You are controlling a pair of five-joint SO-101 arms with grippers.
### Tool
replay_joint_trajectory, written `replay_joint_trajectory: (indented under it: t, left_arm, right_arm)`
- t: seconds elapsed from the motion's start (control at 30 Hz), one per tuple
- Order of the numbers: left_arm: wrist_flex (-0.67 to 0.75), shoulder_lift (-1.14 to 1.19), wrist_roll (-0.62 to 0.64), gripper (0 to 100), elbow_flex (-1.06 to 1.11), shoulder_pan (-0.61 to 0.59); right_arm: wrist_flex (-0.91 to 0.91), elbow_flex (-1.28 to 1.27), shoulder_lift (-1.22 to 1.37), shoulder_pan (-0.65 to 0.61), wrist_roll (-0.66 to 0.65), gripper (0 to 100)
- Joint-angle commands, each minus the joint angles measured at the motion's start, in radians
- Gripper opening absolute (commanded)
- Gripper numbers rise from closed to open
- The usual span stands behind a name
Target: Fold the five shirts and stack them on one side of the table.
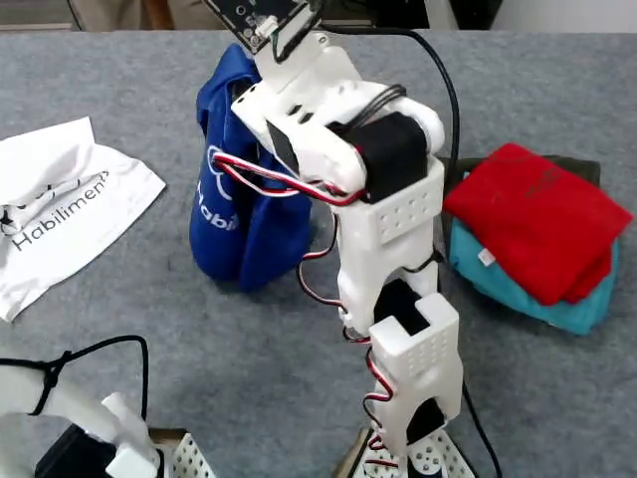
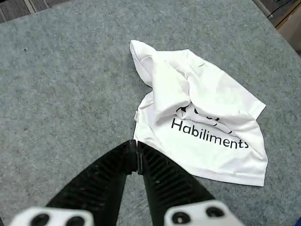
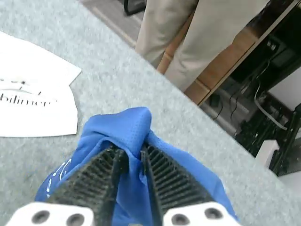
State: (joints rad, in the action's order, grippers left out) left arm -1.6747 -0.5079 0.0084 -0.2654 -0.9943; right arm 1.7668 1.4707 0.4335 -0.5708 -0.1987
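Blue cloth hangs bunched from the right gripper [image 3: 131, 153], whose jaws are pinched on a fold at the top of the blue shirt [image 1: 244, 224]. Its lower part seems to rest on the table toward the far middle.

I'd judge the job past halfway. At the right side a red shirt [image 1: 537, 214] lies folded on a teal shirt [image 1: 557, 304]. A dark edge [image 1: 582, 166] shows beneath them on the far side and may be a third, though I cannot be sure. The blue one is not yet folded, and the white shirt [image 2: 202, 127] lies crumpled at the left. The left gripper [image 2: 136, 150] hovers by its near edge, jaws pressed together on nothing.

Grey felt-like fabric covers the table [image 1: 249, 378]. Beyond its far edge are wooden furniture [image 3: 211, 80] and tangled cables [image 3: 263, 103].
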Motion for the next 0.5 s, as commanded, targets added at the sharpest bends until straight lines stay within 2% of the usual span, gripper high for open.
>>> replay_joint_trajectory:
  t: [0.0,0.13,0.3,0.47]
  left_arm:
    - [0.052,-0.013,-0.006,2,0.104,0.015]
    - [0.129,-0.013,-0.008,2,0.288,0.089]
    - [0.252,-0.013,-0.002,2,0.532,0.258]
    - [0.433,-0.012,0.003,2,0.741,0.460]
  right_arm:
    - [0.017,-0.068,-0.068,0.002,0.009,0.5]
    - [0.017,-0.209,-0.068,0.027,0.006,0.5]
    - [0.014,-0.438,-0.067,0.094,0.003,0.7]
    - [-0.018,-0.685,-0.067,0.206,-0.117,0.8]
